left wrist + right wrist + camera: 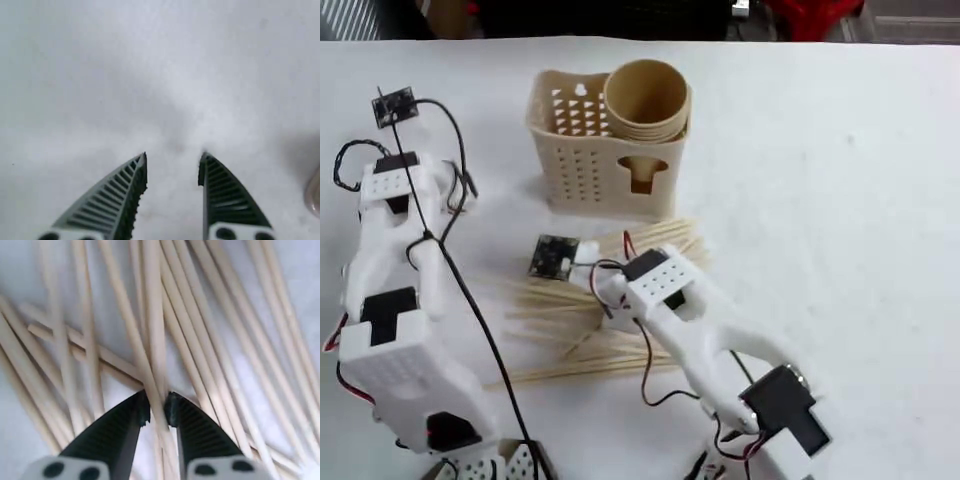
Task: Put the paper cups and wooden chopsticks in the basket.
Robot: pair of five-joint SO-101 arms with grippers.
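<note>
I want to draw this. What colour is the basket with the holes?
Cream, a pale beige. The basket shows best in the high view.

White arms [400,370] with black motor blocks [790,408] and dark ribbed fingers [115,200].

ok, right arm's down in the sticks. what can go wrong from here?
1. The right gripper pinches a stick or two within the crossed chopsticks; lifting may drag or scatter neighbours.
2. The paper cups fill part of the basket, so long sticks could catch on its rim.
</note>
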